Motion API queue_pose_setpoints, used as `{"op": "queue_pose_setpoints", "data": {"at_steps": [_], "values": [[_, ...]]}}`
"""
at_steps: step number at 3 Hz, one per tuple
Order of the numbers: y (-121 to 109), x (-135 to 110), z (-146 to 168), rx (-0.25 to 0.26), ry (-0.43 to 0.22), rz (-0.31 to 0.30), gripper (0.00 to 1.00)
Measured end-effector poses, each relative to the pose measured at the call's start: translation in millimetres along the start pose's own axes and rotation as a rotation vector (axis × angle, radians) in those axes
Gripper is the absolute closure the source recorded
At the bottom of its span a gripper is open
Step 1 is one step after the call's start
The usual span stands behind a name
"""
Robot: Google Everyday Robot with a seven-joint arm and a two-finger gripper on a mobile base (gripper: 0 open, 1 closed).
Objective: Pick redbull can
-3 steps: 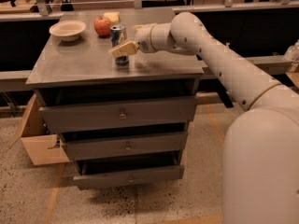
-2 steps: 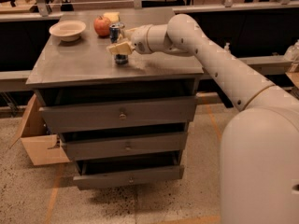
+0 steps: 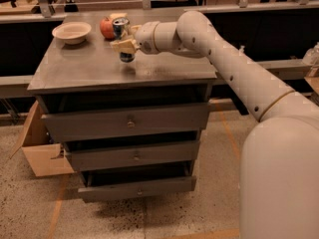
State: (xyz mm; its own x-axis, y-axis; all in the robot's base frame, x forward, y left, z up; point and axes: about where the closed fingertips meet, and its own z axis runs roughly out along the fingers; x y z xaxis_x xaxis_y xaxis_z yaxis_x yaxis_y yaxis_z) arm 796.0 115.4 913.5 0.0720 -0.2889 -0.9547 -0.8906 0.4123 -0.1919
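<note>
The redbull can (image 3: 121, 28) is slim, blue and silver with a shiny top. It is held upright near the middle of the grey cabinet top (image 3: 89, 66). My gripper (image 3: 124, 47) reaches in from the right and is shut on the can's middle. The can's dark base (image 3: 127, 58) is at or just above the surface, with a small shadow under it. A red apple (image 3: 105, 28) sits right behind and to the left of the can.
A cream bowl (image 3: 72, 32) sits at the back left of the cabinet top. The cabinet has three drawers (image 3: 129, 123), the lower ones slightly open. A cardboard box (image 3: 37, 151) lies on the floor at left. A dark railing runs behind.
My gripper has moved a little left and settled around the can. The apple and the bowl have not moved.
</note>
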Motion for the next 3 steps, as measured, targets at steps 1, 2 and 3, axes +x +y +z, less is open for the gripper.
{"op": "queue_pose_setpoints", "data": {"at_steps": [1, 2, 3], "values": [[9.6, -28.7, -2.5, -0.033, -0.022, -0.061, 1.0], [19.1, -59.8, -10.7, -0.076, -0.072, -0.084, 1.0], [20.2, -61.7, -10.8, -0.081, -0.075, -0.085, 1.0]]}}
